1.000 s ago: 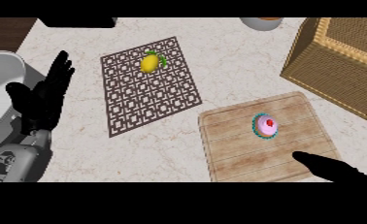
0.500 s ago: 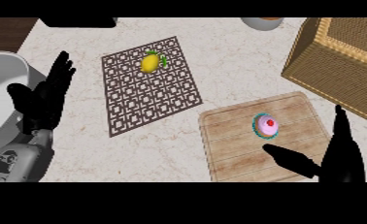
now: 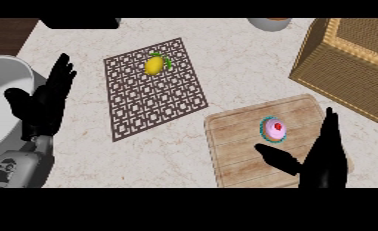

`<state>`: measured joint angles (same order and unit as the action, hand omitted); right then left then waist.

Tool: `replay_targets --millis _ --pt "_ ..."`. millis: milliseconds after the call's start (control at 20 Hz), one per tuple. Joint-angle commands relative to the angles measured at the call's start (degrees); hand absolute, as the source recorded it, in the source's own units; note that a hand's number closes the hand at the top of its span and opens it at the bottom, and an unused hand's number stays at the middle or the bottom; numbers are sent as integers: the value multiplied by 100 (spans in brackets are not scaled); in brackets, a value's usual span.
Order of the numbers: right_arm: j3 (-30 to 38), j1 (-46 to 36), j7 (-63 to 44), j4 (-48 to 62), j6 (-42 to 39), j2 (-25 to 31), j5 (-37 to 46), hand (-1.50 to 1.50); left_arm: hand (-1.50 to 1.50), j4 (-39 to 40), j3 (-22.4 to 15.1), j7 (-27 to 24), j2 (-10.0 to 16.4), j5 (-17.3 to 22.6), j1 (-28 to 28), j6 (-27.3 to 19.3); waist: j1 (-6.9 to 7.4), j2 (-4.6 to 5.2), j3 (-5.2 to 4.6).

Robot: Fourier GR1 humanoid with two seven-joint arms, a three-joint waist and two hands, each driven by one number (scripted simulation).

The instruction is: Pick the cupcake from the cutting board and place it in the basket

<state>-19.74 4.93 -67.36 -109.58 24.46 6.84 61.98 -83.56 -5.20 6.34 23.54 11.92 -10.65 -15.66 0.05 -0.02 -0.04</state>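
I see the cupcake [image 3: 274,128] upright on the cutting board [image 3: 236,161], cherry up, my right hand [image 3: 322,164] spread open beside it.

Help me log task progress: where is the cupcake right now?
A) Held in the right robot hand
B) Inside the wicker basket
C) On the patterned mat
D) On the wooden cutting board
D: the cupcake sits on the cutting board, and the right robot hand is open beside it without touching it.
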Motion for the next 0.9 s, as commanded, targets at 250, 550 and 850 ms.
replay_targets --millis 250,550,850 --pt "64 -226 -556 222 -136 -673 538 -150 0 340 82 -203 -303 -355 -105 101 -22 2 2" --pt "362 235 -7 468 40 -681 229 -150 0 245 310 303 -189 -291 -475 165 -45 -1 5" --pt "373 -95 -361 795 -279 -684 289 -150 0 -31 181 120 -481 -507 4 103 -8 -1 4"
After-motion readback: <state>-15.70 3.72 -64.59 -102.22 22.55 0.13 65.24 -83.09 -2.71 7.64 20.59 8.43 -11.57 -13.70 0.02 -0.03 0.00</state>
